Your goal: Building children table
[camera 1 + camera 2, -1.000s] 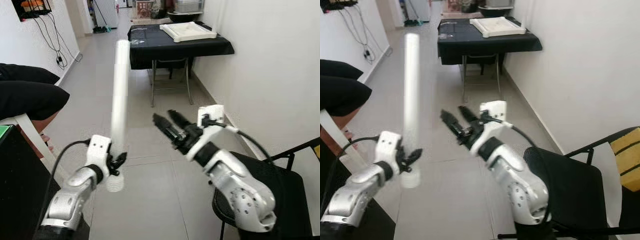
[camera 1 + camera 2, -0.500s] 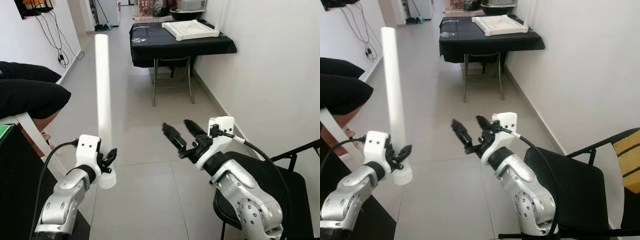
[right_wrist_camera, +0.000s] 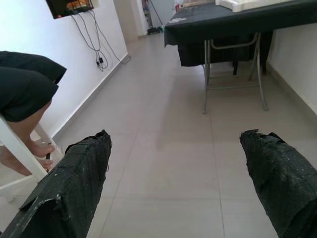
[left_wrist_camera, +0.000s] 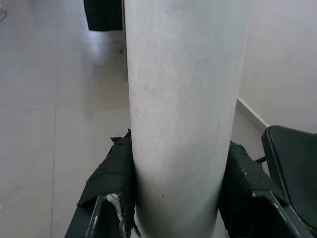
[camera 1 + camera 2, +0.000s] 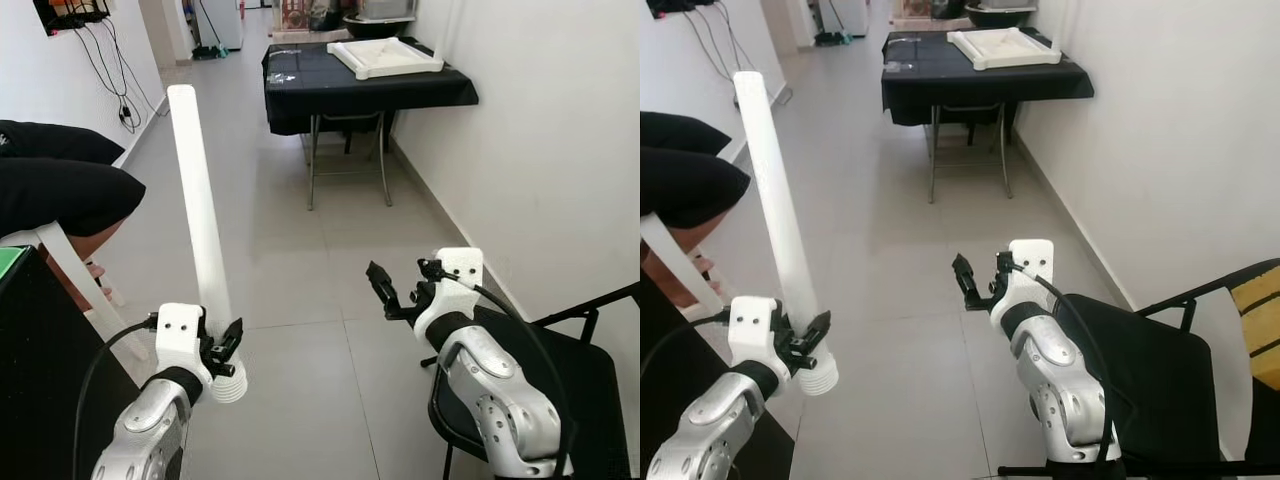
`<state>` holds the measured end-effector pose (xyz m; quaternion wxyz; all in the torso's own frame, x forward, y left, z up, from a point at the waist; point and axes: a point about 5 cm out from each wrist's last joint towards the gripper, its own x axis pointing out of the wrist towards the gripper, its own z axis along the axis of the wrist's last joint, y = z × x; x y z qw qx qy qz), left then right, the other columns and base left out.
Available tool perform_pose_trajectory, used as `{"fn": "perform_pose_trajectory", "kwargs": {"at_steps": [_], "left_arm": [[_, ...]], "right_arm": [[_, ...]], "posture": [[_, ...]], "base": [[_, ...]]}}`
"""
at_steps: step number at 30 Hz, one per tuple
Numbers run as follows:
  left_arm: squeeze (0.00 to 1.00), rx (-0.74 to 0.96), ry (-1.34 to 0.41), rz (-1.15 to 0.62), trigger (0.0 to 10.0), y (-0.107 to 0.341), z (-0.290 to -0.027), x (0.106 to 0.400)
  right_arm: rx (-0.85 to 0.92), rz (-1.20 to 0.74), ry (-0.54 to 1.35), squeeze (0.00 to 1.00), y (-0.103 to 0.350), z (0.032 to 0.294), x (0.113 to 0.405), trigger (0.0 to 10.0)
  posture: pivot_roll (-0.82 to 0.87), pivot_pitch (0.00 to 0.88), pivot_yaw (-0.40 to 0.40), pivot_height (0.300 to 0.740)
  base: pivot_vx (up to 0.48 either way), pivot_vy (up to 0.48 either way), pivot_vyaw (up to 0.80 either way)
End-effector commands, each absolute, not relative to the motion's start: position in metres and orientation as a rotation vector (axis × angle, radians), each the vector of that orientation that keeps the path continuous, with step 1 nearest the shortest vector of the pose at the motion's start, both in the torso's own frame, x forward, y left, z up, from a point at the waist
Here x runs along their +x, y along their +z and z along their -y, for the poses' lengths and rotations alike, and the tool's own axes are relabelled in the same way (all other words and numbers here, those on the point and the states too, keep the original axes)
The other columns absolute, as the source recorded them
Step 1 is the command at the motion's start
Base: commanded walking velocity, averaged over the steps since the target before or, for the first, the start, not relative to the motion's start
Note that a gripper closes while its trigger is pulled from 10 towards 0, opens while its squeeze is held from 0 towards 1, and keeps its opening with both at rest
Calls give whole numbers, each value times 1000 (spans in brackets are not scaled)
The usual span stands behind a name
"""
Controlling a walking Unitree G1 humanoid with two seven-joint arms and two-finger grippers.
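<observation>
One white table leg (image 5: 200,230) clamped near its ribbed end in left gripper (image 5: 225,345), tilted toward 11 o'clock. Right gripper (image 5: 385,288) fingers apart, holding nothing.

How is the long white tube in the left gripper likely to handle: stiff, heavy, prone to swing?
The white tube looks rigid: it stands straight with no sag. Likely light, probably hollow plastic. The left gripper clamps it near the ribbed bottom end, so the long upper part could lever and tilt in the grip.

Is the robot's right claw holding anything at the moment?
No, the right gripper is open, with only bare floor between its two black fingers.
</observation>
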<state>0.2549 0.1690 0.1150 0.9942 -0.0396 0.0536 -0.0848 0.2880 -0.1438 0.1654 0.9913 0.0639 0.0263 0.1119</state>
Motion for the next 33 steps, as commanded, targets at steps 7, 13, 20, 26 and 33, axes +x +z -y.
{"fn": "perform_pose_trajectory", "kwargs": {"at_steps": [7, 13, 20, 26, 33], "left_arm": [[0, -92, -156, -54, 10000, 125, -166, 251], [0, -93, -158, -47, 10000, 125, -164, 252], [0, -104, -153, -28, 10000, 130, -163, 255], [0, -111, -152, -24, 10000, 132, -160, 258], [0, -115, -152, -21, 10000, 133, -158, 260]], "right_arm": [[79, -49, 192, 0, 162, 144, 295, 10000], [67, -52, 171, 0, 160, 146, 298, 10000], [53, -42, 167, 0, 161, 146, 302, 10000], [49, -39, 171, 0, 162, 146, 305, 10000], [36, -41, 211, 0, 162, 139, 309, 10000]], "posture": [[-37, 0, -20, 740], [-37, 0, -20, 740], [-42, 0, -23, 740], [-40, 0, -30, 740], [-35, 0, -30, 740]], "base": [[395, 0, 0], [454, 0, 0], [480, 0, 0], [480, 0, 0], [480, 0, 0]]}}
